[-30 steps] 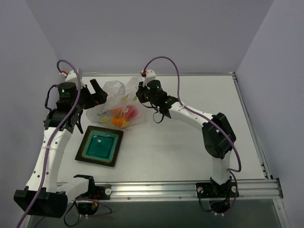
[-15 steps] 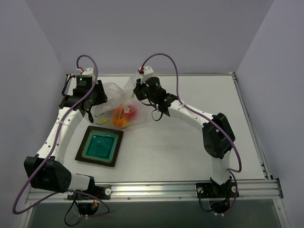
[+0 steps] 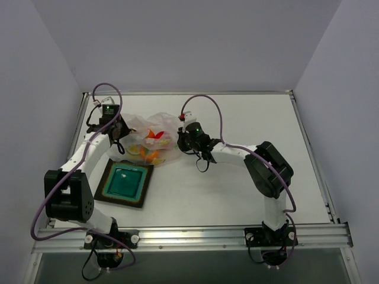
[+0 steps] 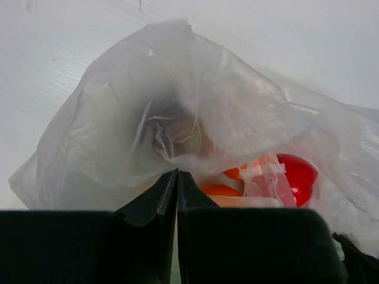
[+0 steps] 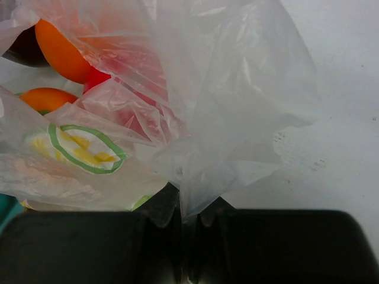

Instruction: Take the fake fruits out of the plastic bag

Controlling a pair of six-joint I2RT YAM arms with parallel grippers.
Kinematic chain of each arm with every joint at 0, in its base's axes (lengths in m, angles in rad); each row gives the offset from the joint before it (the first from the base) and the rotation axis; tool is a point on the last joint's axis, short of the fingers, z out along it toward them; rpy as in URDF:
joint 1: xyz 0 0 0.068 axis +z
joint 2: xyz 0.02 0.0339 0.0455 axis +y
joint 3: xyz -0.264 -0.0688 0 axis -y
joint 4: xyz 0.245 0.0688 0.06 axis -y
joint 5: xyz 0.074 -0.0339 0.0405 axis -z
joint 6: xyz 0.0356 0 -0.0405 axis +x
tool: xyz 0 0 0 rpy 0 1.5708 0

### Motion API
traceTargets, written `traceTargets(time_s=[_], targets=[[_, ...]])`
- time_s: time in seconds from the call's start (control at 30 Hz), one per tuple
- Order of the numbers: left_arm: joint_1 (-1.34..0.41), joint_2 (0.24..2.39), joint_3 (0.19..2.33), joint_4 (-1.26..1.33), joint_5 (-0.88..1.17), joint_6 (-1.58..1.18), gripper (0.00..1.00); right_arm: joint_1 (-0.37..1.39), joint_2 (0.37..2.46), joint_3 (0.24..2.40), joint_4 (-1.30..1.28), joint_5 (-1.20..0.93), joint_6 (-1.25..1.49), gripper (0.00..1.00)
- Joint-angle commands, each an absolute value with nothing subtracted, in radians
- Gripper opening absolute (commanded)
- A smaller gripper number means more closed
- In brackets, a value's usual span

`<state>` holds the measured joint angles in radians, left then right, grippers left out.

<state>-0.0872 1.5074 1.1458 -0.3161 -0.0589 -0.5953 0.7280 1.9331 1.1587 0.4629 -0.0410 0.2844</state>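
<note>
The plastic bag (image 3: 148,139) lies crumpled at the back left of the table, clear film with yellow-green slice prints (image 5: 83,148). Fake fruits show through it: red (image 4: 296,174), orange (image 4: 222,189) and a dark one (image 4: 177,135) in the left wrist view; orange (image 5: 59,53), red (image 5: 100,78) and maroon (image 5: 21,50) in the right wrist view. My left gripper (image 3: 121,135) (image 4: 177,175) is shut, pinching the film at the bag's left side. On the bag's right side my right gripper (image 3: 180,141) (image 5: 188,207) is shut on a gathered fold of film.
A square teal dish (image 3: 124,183) with a dark rim sits just in front of the bag, near the left arm. White walls close the table at the back and sides. A metal rail (image 3: 195,234) runs along the near edge.
My left arm came down at the bag's left side and its jaws closed on the film. The right gripper came down and nearer with its fold, and the bag sank flatter.
</note>
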Motion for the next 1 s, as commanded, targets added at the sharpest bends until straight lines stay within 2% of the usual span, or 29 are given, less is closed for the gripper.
traceTargets(time_s=[0.0, 0.1, 0.2, 0.4, 0.6, 0.7, 0.87, 0.97], targets=[[-0.068, 1.456, 1.180, -0.229, -0.066, -0.629, 0.02, 0.738, 1.919, 1.150, 0.561, -0.012, 0.325, 0.00], [-0.045, 1.520, 1.193, -0.212, -0.045, -0.627, 0.03, 0.741, 1.960, 1.146, 0.586, -0.003, 0.345, 0.00], [-0.015, 1.696, 1.282, -0.190, 0.000, -0.609, 0.02, 0.741, 1.993, 1.155, 0.586, 0.058, 0.356, 0.00], [0.034, 1.845, 1.445, -0.111, 0.123, -0.589, 0.02, 0.744, 1.993, 1.161, 0.575, 0.100, 0.348, 0.00], [0.058, 1.882, 1.376, 0.035, 0.205, -0.634, 0.02, 0.795, 2.037, 1.097, 0.655, 0.127, 0.428, 0.00], [0.060, 1.896, 1.440, 0.014, 0.245, -0.635, 0.02, 0.799, 2.046, 1.115, 0.626, 0.161, 0.440, 0.00], [0.020, 1.878, 1.600, -0.043, 0.268, -0.635, 0.02, 0.792, 1.916, 1.120, 0.585, 0.235, 0.433, 0.00], [-0.020, 1.859, 1.626, -0.051, 0.239, -0.632, 0.02, 0.793, 1.852, 1.123, 0.552, 0.235, 0.423, 0.01]])
